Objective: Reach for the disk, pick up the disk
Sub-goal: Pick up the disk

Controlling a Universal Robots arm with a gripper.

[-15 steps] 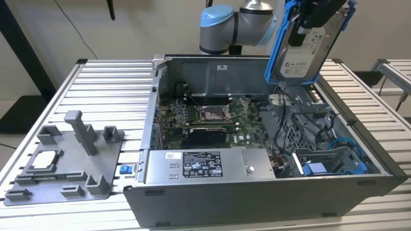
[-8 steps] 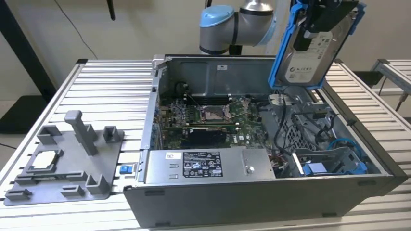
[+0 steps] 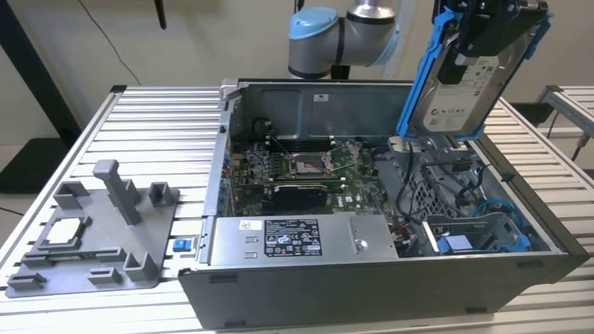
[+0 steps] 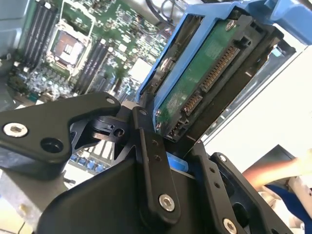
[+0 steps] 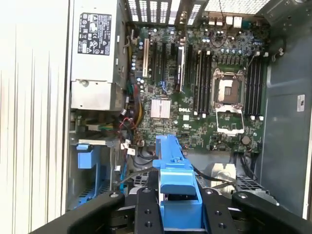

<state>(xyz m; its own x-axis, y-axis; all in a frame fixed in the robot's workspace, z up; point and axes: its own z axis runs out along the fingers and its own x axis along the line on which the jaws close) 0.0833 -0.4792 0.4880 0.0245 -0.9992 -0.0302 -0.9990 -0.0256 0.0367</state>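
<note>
The disk [image 3: 457, 104] hangs upright in the air above the exterior view's right end of the open computer case [image 3: 371, 299]. It is a silver-grey drive with a white label in a bright blue carrier. My gripper [image 3: 478, 42] is shut on its upper part, and a black finger lies across the label side. The second wrist view shows the disk's [image 4: 204, 83] green circuit-board side and connector between the black fingers [image 4: 152, 161]. In the first wrist view the blue carrier [image 5: 176, 183] sits between the two fingers [image 5: 146, 214], high over the motherboard [image 5: 195, 87].
Inside the case lie the power supply [image 3: 297, 240] and a blue drive bay [image 3: 478, 240] below the disk. A grey fixture [image 3: 97, 236] holding a small square chip stands on the slatted table [image 3: 149, 125] at the exterior view's left. A person's hand [image 4: 273, 170] shows beyond the case.
</note>
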